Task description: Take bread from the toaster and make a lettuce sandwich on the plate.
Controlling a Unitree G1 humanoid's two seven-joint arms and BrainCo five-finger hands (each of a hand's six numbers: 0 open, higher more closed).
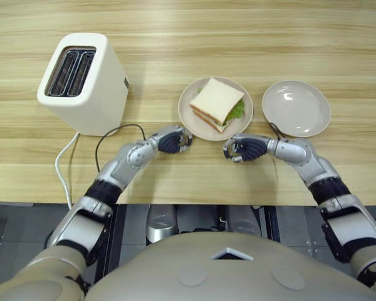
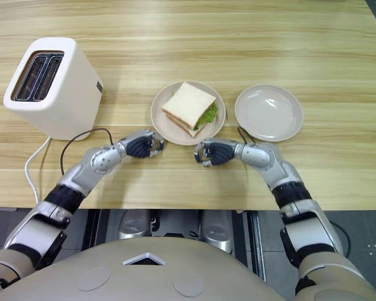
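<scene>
A sandwich [image 1: 217,103] of two bread slices with green lettuce between them lies on a beige plate [image 1: 191,117] at the table's middle. A white toaster [image 1: 84,83] stands at the left, its two slots dark with no bread showing. My left hand [image 1: 173,139] moves low over the table just below the plate's left rim, fingers curled, holding nothing. My right hand [image 1: 245,149] moves below the plate's right rim, fingers curled too and empty.
A second beige plate [image 1: 296,108] with nothing on it sits to the right of the sandwich plate. The toaster's white cord runs over the table's front edge beside my left forearm. Bare wooden table [image 1: 238,37] stretches behind.
</scene>
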